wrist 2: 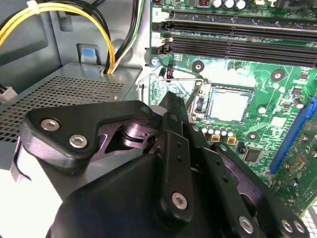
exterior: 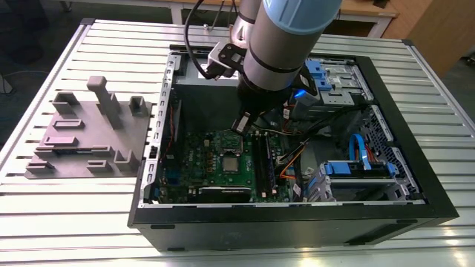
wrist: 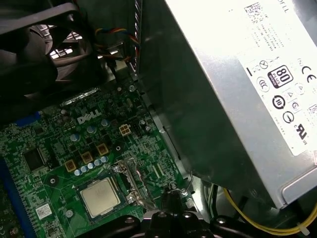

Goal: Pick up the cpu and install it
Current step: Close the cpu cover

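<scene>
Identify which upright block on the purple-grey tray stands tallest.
The narrow block at the back of the tray, near its middle, rises well above the others, which are low and squat.

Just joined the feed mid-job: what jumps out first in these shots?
The arm reaches down into the open computer case, its gripper just above the green motherboard. The cpu already sits in its socket mid-board. On the exterior view's left stands a purple-grey tray.

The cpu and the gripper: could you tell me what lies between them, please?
In the second wrist view, the socket's wire lever and metal frame edge lie between the gripper and the cpu.
</scene>
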